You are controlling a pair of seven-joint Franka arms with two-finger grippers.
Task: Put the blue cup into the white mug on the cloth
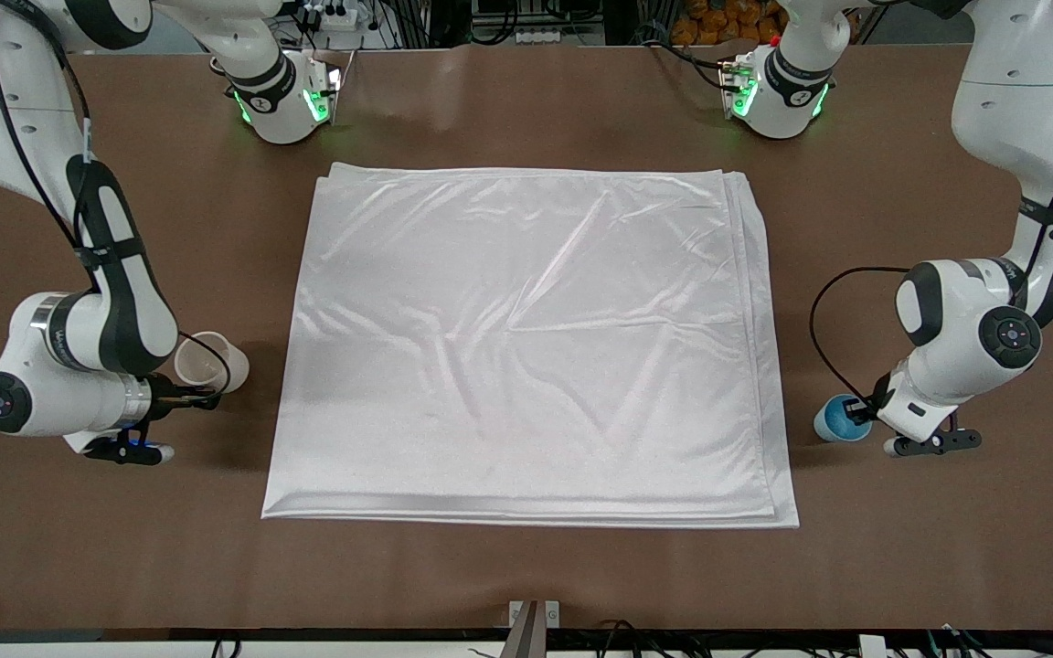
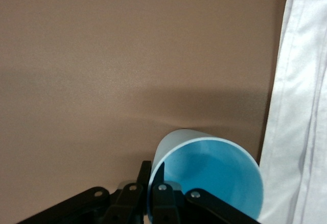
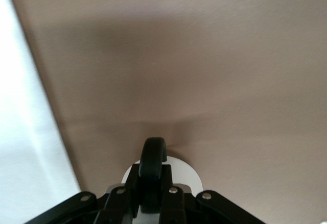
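The blue cup (image 1: 840, 419) stands on the bare table beside the cloth (image 1: 526, 338), toward the left arm's end. My left gripper (image 1: 866, 413) is shut on the wall of the blue cup (image 2: 212, 175), one finger inside and one outside; in the wrist view the left gripper (image 2: 153, 175) pinches its rim. Beside the cloth at the right arm's end is the white mug (image 1: 209, 361). My right gripper (image 1: 200, 395) is shut on its black loop handle (image 3: 153, 160). In the right wrist view the right gripper (image 3: 152, 180) hides most of the white mug (image 3: 186, 175).
The cloth covers the middle of the brown table, its folded edges showing in both wrist views, cloth (image 2: 301, 106) and cloth (image 3: 23, 132). Both arm bases stand along the table's edge farthest from the front camera.
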